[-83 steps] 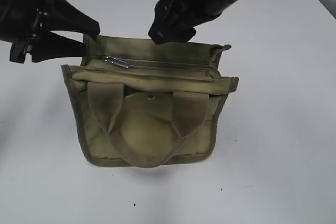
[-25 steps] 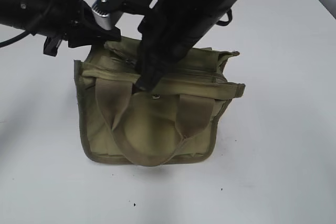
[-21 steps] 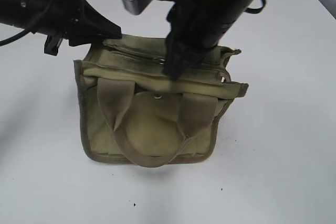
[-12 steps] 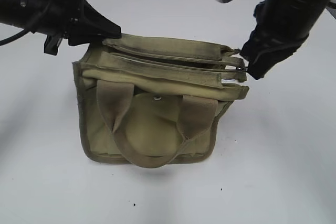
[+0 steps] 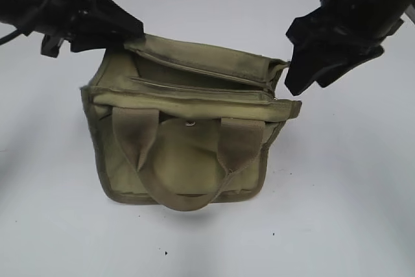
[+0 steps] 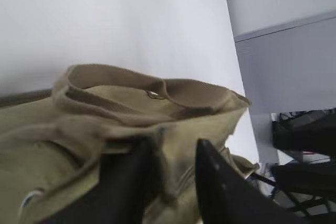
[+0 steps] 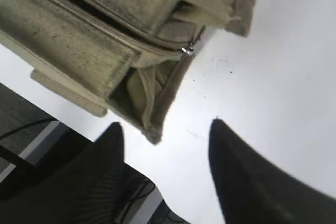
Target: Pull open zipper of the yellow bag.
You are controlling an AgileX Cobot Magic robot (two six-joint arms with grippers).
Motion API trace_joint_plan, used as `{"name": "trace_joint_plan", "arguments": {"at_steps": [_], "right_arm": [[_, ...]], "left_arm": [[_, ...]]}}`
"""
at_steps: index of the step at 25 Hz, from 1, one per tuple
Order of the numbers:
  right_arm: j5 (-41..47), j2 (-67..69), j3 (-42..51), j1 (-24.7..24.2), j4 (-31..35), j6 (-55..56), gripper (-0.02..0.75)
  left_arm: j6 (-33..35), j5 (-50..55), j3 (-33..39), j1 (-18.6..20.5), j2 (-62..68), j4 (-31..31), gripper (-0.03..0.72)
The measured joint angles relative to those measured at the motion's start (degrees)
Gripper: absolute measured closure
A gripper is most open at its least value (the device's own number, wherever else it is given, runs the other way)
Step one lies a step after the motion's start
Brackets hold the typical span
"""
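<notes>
A plain white matte tabletop [image 5: 337,192] fills the scene; a pale grey wall panel [image 6: 283,66] stands beyond its edge.

A robot lab bench: plain white table [image 5: 350,212], grey panel [image 6: 283,72] and loose cables [image 6: 294,203] (beyond its edge).

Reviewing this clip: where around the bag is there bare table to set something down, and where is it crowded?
Bare table runs in front of the yellow bag and to either side of it. It is crowded at the bag's top corners: the left end effector sits at one, the right end effector beside the other.
</notes>
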Motion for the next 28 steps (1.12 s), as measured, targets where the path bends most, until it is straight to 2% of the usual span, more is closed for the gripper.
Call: {"name": "trace_joint_plan", "arguments": {"at_steps": [2, 3, 5, 11, 15, 21, 24, 28], "right_arm": [[0.0, -3.2, 2.1, 0.0, -1.8, 1.9, 0.246], [0.0, -5.1, 3.5, 0.0, -3.0, 2.6, 0.221], [0.0, -9.2, 8.0, 0.0, -5.3, 4.1, 0.192], [0.1, -26.0, 22.8, 0.0, -8.5, 8.2, 0.176], [0.0, -39.2, 32.6, 0.0, -8.8, 8.9, 0.176], [-2.3, -58.4, 45.9, 0.0, -9.2, 9.1, 0.176], [-4.5, -65.4, 50.6, 0.0, -9.2, 9.1, 0.176], [-6.4, -71.4, 51.6, 0.0, -9.3, 9.1, 0.176]], "left_arm": [[0.0, 0.9, 0.0, 0.0, -3.5, 3.6, 0.384], [0.0, 1.1, 0.0, 0.0, -5.9, 6.3, 0.335], [-0.5, 1.8, -0.1, 0.0, -10.9, 12.1, 0.285], [-13.1, 6.7, -0.1, 0.0, -28.7, 36.8, 0.256], [-20.6, 13.0, 2.3, 0.0, -40.1, 49.0, 0.255], [-23.4, 16.5, 15.8, 0.0, -61.6, 58.8, 0.255], [-23.5, 16.6, 23.6, 0.0, -72.9, 60.9, 0.255], [-23.5, 14.8, 32.0, 0.0, -86.2, 61.2, 0.255]]}}
